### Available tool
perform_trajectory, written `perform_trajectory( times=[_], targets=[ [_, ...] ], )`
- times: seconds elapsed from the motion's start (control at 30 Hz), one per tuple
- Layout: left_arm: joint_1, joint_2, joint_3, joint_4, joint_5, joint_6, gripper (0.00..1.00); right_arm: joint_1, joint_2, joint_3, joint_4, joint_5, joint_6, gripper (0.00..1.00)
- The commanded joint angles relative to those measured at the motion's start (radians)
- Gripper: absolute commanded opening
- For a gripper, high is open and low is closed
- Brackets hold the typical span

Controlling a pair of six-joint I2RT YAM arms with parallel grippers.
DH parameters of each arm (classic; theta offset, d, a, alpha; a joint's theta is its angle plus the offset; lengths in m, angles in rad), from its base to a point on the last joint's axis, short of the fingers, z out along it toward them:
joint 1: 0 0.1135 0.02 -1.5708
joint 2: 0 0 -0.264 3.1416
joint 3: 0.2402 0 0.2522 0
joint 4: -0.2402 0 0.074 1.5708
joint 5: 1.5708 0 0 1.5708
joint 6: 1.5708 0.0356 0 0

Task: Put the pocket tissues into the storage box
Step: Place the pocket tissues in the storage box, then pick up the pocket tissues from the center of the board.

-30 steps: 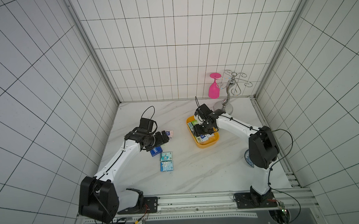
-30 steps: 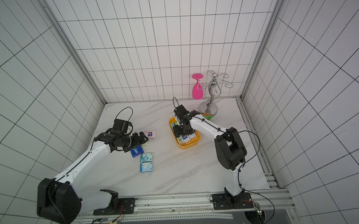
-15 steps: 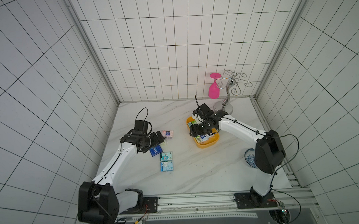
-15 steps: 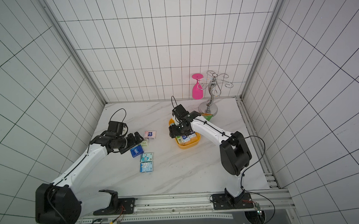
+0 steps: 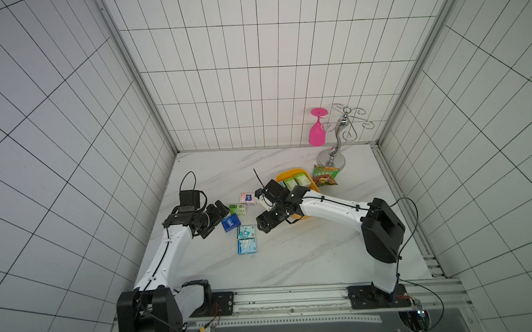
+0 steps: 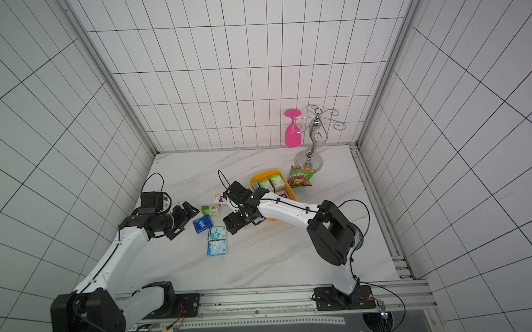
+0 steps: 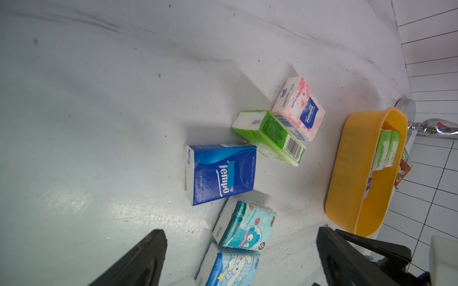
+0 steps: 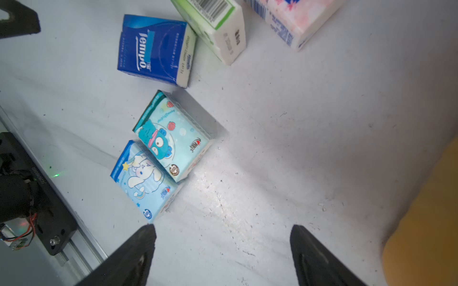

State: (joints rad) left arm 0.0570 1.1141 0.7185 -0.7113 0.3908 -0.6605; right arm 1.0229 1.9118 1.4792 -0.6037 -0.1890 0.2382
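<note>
Yellow-orange plastic, smooth and round-cornered, forms the storage box [image 5: 289,173] in both top views; its long axis runs from the back left toward the front right of the white marbled bench [image 5: 293,264]. Two green packets [image 5: 295,181] lie flat inside at its far end, and the right arm crosses over its near end. A crinkled snack bag [image 5: 325,176] sits just beside it, with a chrome wire stand [image 6: 311,140] and a hanging pink glass [image 6: 292,131] behind. Five loose pocket tissues [image 5: 239,223] lie between the hands.

In a top view the left hand [image 6: 184,221] hovers just beside the dark blue packet [image 6: 202,223], spread wide and empty; the right hand [image 6: 230,216] is released too, near the teal packets.

The left wrist view shows glossy film wrappers: the blue packet, a green packet [image 7: 269,137] on its narrow side leaning against a pink-white packet [image 7: 298,107], and two teal cartoon packets [image 7: 244,226].

The right wrist view shows the teal pair [image 8: 158,158] touching, edge to edge, with bare bench between its parted fingers [image 8: 319,262].
</note>
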Motion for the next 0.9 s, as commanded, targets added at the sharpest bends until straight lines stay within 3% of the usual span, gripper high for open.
perform_trajectory(
  times=[0.0, 0.07, 0.27, 0.33, 0.5, 0.87],
  targets=[
    [0.003, -0.028, -0.067, 0.095, 0.059, -0.045, 0.98, -0.002, -0.007, 0.044, 0.001, 0.045, -0.010, 0.89],
    [0.003, -0.034, -0.097, 0.153, 0.053, -0.053, 0.97, -0.002, -0.026, 0.035, 0.000, 0.050, -0.008, 0.88],
    [-0.006, 0.051, 0.019, 0.053, -0.121, 0.089, 0.73, -0.003, -0.091, -0.012, -0.025, 0.092, -0.008, 0.88],
    [-0.009, 0.088, 0.024, 0.106, -0.084, 0.094, 0.69, -0.003, -0.107, -0.030, -0.027, 0.094, -0.009, 0.88],
    [-0.021, 0.191, 0.019, 0.282, -0.120, 0.069, 0.80, -0.003, -0.118, -0.037, -0.046, 0.090, -0.017, 0.88],
    [-0.060, 0.394, 0.042, 0.478, -0.062, 0.071, 0.83, -0.005, -0.162, -0.034, -0.056, 0.132, -0.047, 0.88]
  ],
)
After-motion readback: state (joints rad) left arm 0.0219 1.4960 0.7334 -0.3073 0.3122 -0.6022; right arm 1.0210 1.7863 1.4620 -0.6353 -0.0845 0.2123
